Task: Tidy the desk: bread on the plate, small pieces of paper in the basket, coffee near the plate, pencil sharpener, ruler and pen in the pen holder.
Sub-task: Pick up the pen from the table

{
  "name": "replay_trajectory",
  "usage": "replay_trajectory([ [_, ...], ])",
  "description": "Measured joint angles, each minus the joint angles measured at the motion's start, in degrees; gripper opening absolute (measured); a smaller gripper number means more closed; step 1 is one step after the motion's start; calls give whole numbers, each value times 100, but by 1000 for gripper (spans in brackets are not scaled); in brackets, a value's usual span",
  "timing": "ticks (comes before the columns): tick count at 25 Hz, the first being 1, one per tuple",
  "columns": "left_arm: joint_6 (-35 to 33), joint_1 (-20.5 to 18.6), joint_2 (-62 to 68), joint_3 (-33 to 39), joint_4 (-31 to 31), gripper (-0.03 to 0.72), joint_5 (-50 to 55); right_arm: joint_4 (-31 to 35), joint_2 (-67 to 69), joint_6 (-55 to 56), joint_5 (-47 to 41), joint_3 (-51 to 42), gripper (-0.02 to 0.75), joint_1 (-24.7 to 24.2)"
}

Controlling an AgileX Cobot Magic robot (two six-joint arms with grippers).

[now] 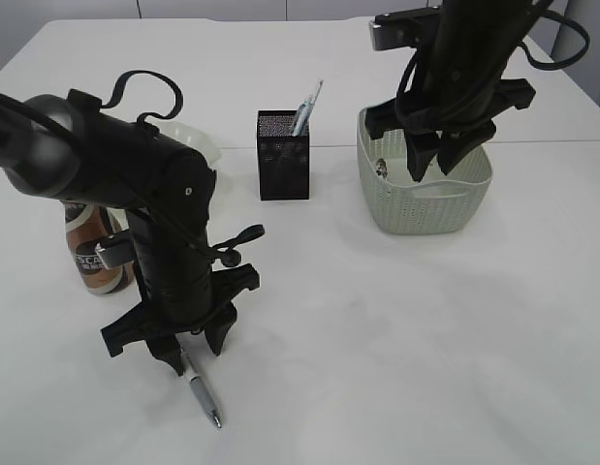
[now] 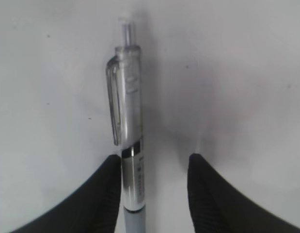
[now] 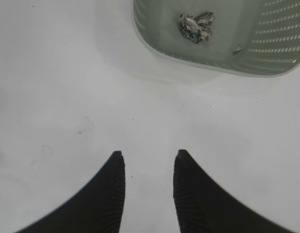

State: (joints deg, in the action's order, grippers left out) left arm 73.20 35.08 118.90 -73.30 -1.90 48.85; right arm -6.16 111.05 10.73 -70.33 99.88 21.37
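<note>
Basket [image 1: 426,199], toward far right edge: crumpled paper [image 3: 197,25] already inside. Right gripper [image 3: 149,167] empty, fingers parted. Pen holder [image 1: 283,155], centre-far, holds more than one item. Coffee [image 1: 93,250] near left edge. Pen [image 2: 128,131] lies by near edge, between parted left gripper [image 2: 154,167] fingers, ungrasped; holder step left.

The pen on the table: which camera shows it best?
The left wrist view: the pen fills the frame, clip and button clear, lying between the open left hand fingers. The exterior view shows only its lower end below that hand. The right wrist view misses it.
</note>
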Motion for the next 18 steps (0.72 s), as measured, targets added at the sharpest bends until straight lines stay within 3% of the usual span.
replay_trajectory([
  [18,0,0,99,0,136,316,-8,0,0,0,0,0,284,0],
])
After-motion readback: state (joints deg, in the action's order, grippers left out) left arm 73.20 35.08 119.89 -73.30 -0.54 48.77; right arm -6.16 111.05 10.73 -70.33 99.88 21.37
